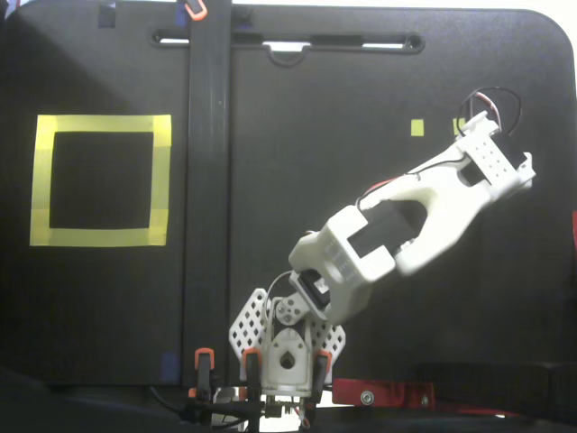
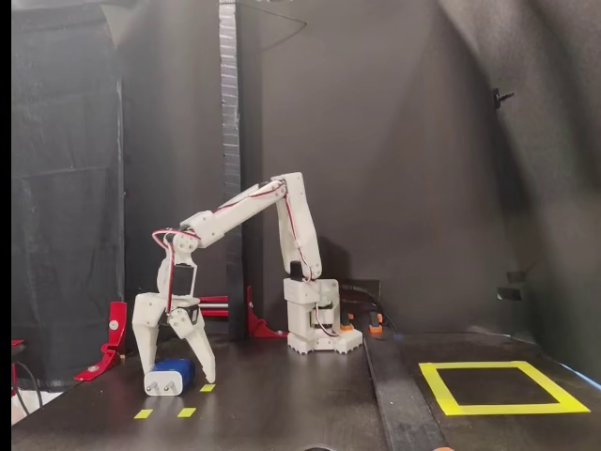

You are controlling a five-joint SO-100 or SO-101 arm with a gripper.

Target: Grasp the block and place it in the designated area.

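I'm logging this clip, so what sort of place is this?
Probably a home-built robot test bench: a black table with dark backdrops, a clamped-down white arm and a yellow tape square.
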